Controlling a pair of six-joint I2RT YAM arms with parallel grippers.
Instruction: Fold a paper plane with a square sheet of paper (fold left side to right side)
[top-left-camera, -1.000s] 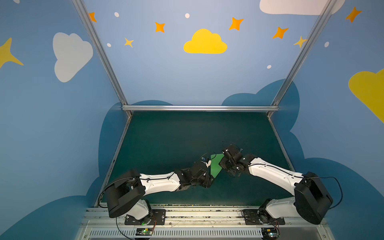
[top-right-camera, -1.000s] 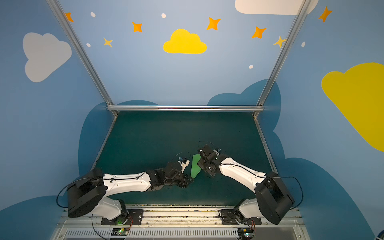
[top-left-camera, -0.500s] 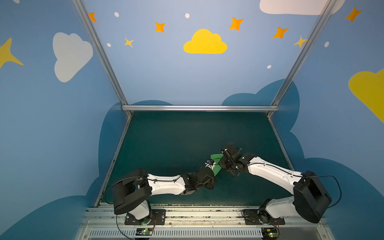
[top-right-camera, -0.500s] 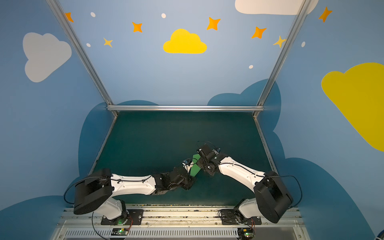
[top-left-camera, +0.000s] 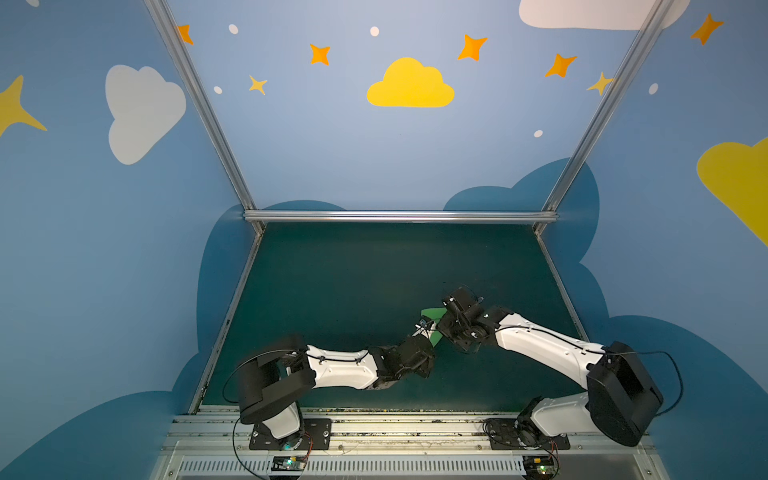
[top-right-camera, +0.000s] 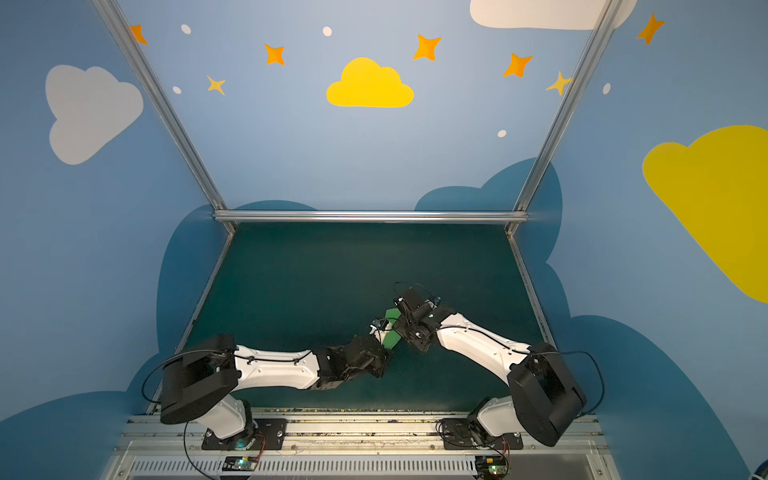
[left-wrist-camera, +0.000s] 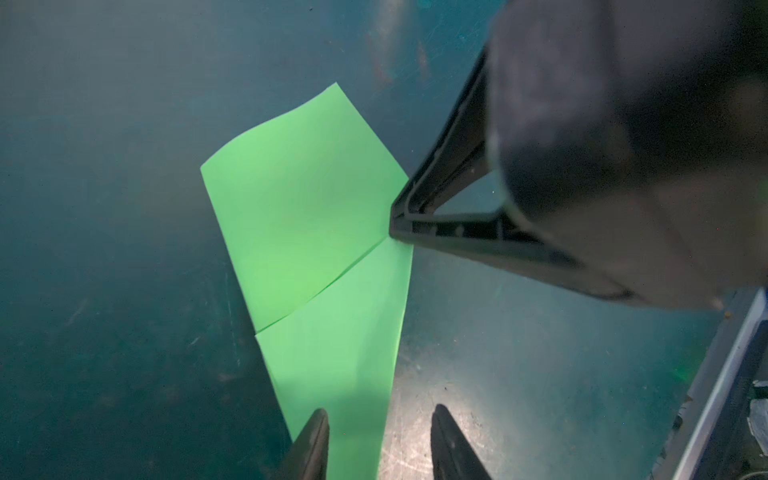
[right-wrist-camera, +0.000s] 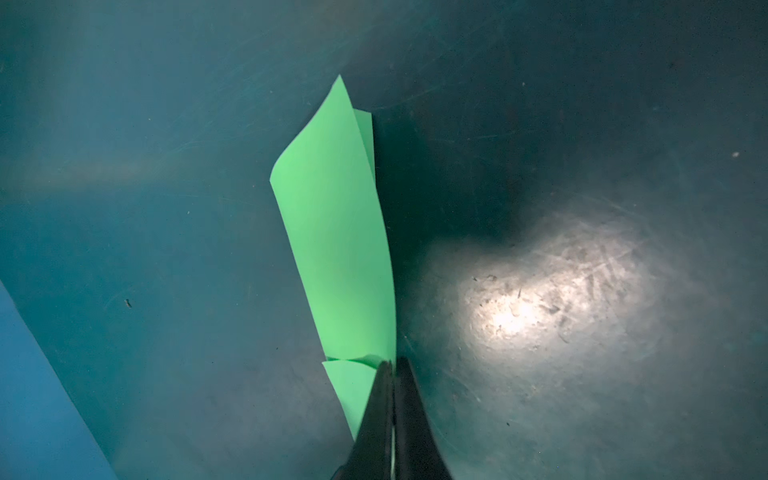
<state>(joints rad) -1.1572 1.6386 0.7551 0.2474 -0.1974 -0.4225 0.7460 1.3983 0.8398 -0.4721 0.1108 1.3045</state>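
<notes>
The square sheet of paper (left-wrist-camera: 316, 216) is bright green and folded into a slim, pointed paper plane shape with one flap curling up (right-wrist-camera: 340, 249). In both top views only slivers of it show between the two wrists (top-left-camera: 436, 338) (top-right-camera: 390, 338), near the front middle of the mat. My right gripper (right-wrist-camera: 392, 362) is shut on the paper's folded edge; its tips show in the left wrist view (left-wrist-camera: 395, 226). My left gripper (left-wrist-camera: 380, 411) is open, its jaws standing either side of the paper's narrow end, with a gap on one side.
The dark teal mat (top-left-camera: 353, 282) spreads bare behind the arms. A metal rail (top-left-camera: 395, 428) runs along the front edge behind both arm bases. Blue walls and a metal bar (top-left-camera: 399, 216) close off the back and sides.
My left gripper has moved in toward the paper's near end and now covers more of it, its jaws narrower. The right gripper has stayed shut on the paper, hardly moving.
</notes>
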